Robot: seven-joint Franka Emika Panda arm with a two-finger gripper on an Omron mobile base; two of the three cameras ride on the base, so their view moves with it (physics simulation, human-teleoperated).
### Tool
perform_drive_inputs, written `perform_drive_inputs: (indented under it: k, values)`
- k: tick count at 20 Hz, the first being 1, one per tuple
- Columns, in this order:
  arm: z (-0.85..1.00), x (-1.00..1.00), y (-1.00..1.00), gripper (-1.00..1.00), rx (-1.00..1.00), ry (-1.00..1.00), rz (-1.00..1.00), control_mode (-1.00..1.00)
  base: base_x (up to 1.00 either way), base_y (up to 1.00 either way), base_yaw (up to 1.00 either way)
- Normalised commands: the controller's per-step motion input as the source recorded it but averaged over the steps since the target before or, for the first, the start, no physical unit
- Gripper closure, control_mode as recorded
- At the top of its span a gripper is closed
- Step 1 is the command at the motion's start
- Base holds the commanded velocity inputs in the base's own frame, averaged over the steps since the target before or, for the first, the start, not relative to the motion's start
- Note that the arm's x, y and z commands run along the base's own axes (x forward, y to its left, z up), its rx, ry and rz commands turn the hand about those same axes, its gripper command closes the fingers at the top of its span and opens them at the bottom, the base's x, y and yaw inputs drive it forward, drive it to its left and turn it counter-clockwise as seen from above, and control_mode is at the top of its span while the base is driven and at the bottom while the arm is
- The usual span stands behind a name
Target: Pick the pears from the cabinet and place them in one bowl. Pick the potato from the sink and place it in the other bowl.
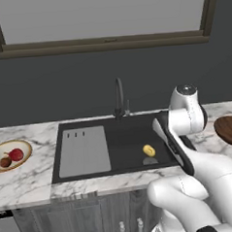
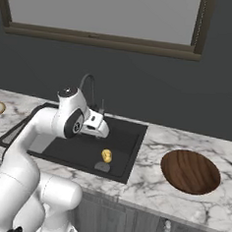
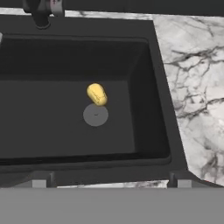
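Observation:
The pale-yellow potato [image 1: 148, 150] lies in the black sink [image 1: 124, 137] just behind the round grey drain; in the hand view the potato [image 3: 96, 94] is near centre. My gripper [image 3: 108, 181] hovers open above the basin with nothing between its fingers, and its white hand [image 2: 95, 126] hangs over the sink's right half. The cream-tan bowl [image 1: 22, 146] on the left counter holds the red pear [image 1: 15, 154] and the brown pear [image 1: 5, 162]. The darker brown bowl [image 2: 190, 171] sits empty on the right counter. The wall cabinet is out of view.
A dark curved tap [image 1: 118, 96] rises behind the basin. The ribbed grey drainboard [image 1: 83, 151] takes up the sink's left part. Marble counter [image 2: 146, 189] runs on both sides, and a dark-framed window [image 1: 102, 16] is above.

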Motion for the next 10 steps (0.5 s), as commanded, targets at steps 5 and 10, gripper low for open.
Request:
perform_drive_inputs:
  k: [5,10]
  values:
    - [-0.07,0.89,-0.02,-1.00,0.21,0.14,0.00,-1.00,0.00,0.00,0.00]
    - [-0.16,0.26,-0.05,-1.00,0.04,0.13,0.00,-1.00,0.00,0.00,0.00]
